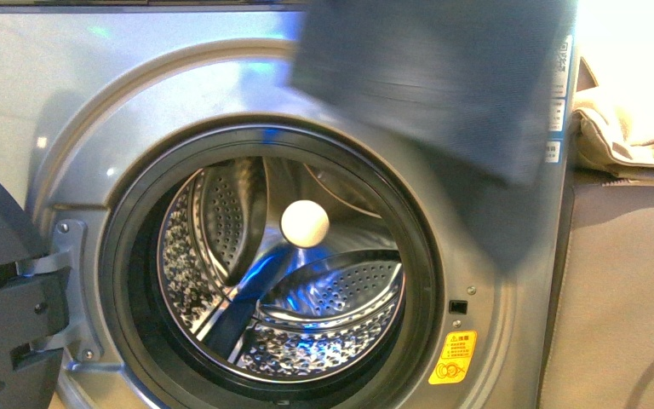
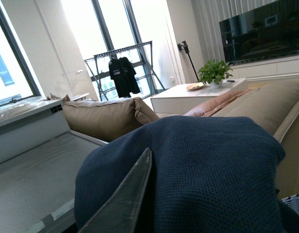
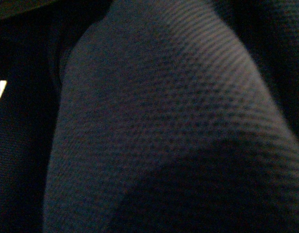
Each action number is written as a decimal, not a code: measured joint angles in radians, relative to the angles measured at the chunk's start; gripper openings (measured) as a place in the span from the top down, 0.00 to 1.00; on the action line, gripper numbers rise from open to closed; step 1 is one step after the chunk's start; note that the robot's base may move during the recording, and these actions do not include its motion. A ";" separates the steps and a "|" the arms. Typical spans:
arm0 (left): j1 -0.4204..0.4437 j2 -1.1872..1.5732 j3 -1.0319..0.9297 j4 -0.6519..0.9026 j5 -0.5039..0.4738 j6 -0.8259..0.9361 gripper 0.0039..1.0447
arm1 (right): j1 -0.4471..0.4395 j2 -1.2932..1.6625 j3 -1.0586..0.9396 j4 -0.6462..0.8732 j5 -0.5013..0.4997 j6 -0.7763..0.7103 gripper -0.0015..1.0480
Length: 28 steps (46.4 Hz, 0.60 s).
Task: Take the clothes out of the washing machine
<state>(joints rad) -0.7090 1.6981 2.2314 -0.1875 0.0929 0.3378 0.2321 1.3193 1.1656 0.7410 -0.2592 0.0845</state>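
The washing machine [image 1: 77, 102] fills the front view, its door [image 1: 0, 290] swung open at the left and the steel drum [image 1: 324, 298] showing. The clothes [image 1: 443, 77], a dark navy cloth, hang blurred at the upper right in front of the machine, outside the drum. In the left wrist view the clothes [image 2: 212, 179] drape over my left gripper; one grey finger [image 2: 127, 199] shows pressed against the cloth, shut on it. The right wrist view is filled by the same dark cloth [image 3: 159, 111]; my right gripper is hidden behind it.
A white hub cap sits inside the drum. A beige sofa [image 1: 622, 281] with cushions [image 1: 630, 128] stands right of the machine. In the left wrist view a sofa cushion [image 2: 106, 116], a white low table [image 2: 198, 92] with a plant [image 2: 215, 73] and a clothes rack [image 2: 123, 73] show.
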 joint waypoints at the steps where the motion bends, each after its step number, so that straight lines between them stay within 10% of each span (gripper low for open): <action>1: 0.000 0.000 0.000 0.000 0.000 0.000 0.70 | -0.003 -0.002 -0.002 0.003 0.001 0.002 0.67; 9: 0.000 0.000 0.002 0.000 0.004 0.000 0.48 | -0.034 -0.038 -0.050 0.041 0.018 0.035 0.86; 20: 0.000 0.000 0.006 0.000 0.004 0.000 0.05 | -0.159 -0.203 -0.219 0.052 0.003 0.088 0.88; 28: 0.000 0.000 0.007 0.000 0.004 0.000 0.06 | -0.439 -0.390 -0.386 0.002 -0.120 0.177 0.88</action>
<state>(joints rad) -0.7090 1.6978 2.2387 -0.1871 0.0967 0.3374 -0.2073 0.9291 0.7795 0.7433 -0.3794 0.2619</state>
